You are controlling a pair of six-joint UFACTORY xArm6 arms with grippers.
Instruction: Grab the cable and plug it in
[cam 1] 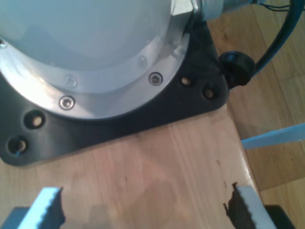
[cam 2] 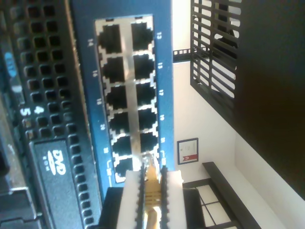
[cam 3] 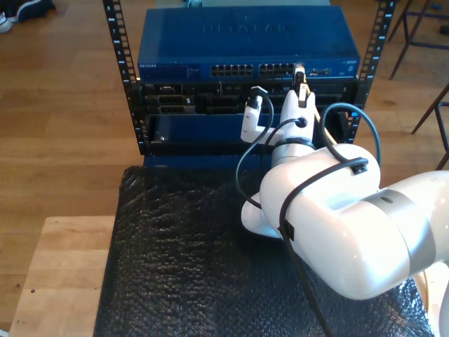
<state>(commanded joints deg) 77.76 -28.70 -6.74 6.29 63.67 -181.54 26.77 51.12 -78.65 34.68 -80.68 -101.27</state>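
Step in hand: insertion. My second pincer [cam 2: 152,191] holds the cable [cam 2: 151,183] at the blue switch [cam 3: 245,43], plug tip at the bottom end of the port block in the second wrist view.
How to do it well: I judge the plug must be squared to one port opening before pushing; advance straight along the port axis, slowly, keeping the grip firm so the plug does not twist between the pads.
Risk: the ports [cam 2: 126,98] sit tight together, so a small sideways error could catch the metal divider.
Second pincer state: closed on the cable, white fingers [cam 2: 131,200] pressing it from both sides.
First pincer state: my first pincer [cam 1: 143,210] is spread wide and holds nothing, over the wooden bench [cam 1: 157,171] near a black arm base [cam 1: 143,117].
Cable place: in the exterior view, upper right of centre, at the switch's front face [cam 3: 299,76].
Cable look: thin, pale yellow, with a small clear plug at its tip; the tip is blurred, so I cannot tell whether it has entered.
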